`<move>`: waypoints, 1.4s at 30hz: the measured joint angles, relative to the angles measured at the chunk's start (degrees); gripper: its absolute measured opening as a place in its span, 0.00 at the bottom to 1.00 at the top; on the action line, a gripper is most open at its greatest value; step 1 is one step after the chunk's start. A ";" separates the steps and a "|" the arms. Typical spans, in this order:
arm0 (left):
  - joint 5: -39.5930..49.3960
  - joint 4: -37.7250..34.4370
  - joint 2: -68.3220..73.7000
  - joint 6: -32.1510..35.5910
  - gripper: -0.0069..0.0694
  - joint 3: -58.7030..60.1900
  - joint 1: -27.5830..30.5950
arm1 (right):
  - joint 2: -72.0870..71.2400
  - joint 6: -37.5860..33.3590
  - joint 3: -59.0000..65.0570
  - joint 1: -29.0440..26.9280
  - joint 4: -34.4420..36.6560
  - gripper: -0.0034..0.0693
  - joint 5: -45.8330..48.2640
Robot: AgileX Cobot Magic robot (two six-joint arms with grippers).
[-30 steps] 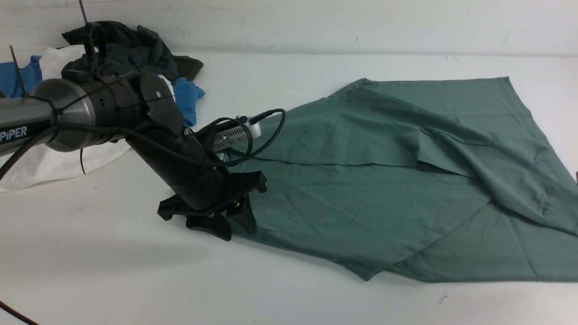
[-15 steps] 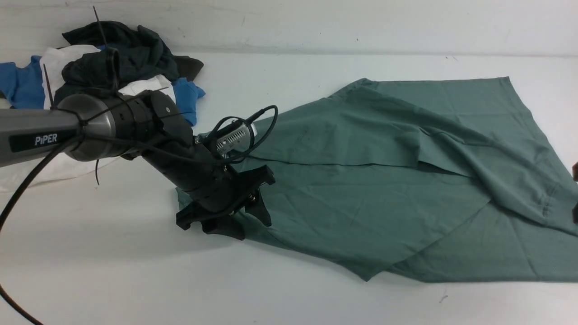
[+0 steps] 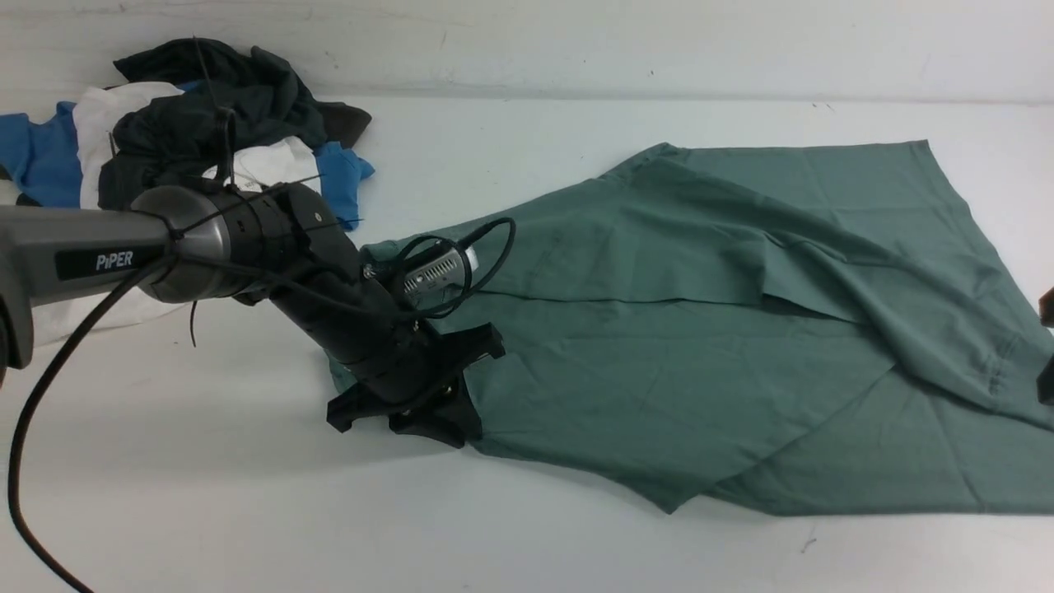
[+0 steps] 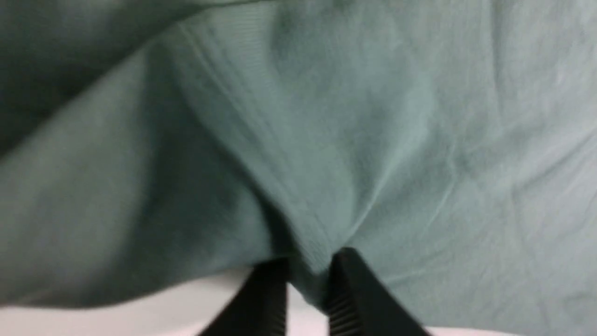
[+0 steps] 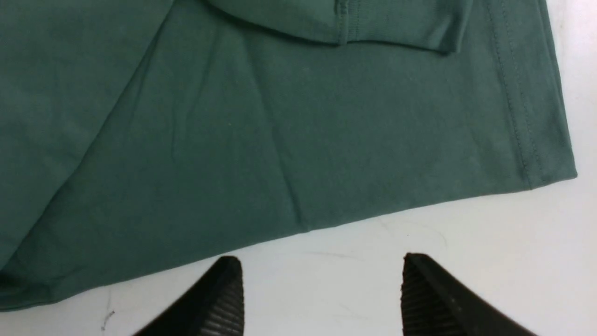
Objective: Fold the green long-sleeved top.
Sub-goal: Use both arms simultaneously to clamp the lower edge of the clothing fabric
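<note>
Two grippers inspected; one relation governs the coming move. The green long-sleeved top (image 3: 700,362) lies spread on the table (image 3: 206,511). Its long axis runs from my left gripper (image 3: 440,424) across to the right side of the front view, so nearly all the cloth lies to the right of that claw. My left arm is at the garment's left end. My right arm is at the opposite end and barely enters the front view.

Left claw: narrow. The wrist view shows its fingers (image 4: 347,289) drawn almost together with a ridge of green cloth pinched between them, at the garment's edge, with white table just beside. I judge this a grip taken on the top.

Right gripper (image 5: 319,261): wide apart, holding nothing and touching nothing. It sits over bare table just beside the stitched hem (image 5: 517,116), and a sleeve cuff (image 5: 396,28) lies on the cloth beyond.

Finding: any fold would carry the left end rightward along the long axis. A pile of other garments (image 3: 222,115) lies behind my left arm, apart from the top.
</note>
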 joint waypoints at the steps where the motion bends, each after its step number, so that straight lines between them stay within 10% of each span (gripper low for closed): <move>1: 0.70 0.53 0.00 0.90 0.12 0.00 0.00 | 0.00 0.00 0.00 0.00 0.18 0.63 0.88; 16: 13.58 30.75 -14.90 -8.84 0.10 10.85 0.00 | -9.66 -3.32 10.44 3.58 4.67 0.63 3.77; 30: 13.51 38.80 -21.55 -10.38 0.12 16.46 0.00 | -7.08 3.17 24.73 14.92 -5.48 0.63 -3.19; 42: 19.54 39.51 -22.81 -12.07 0.49 15.71 0.00 | -5.68 4.02 24.73 14.94 -5.56 0.63 -5.24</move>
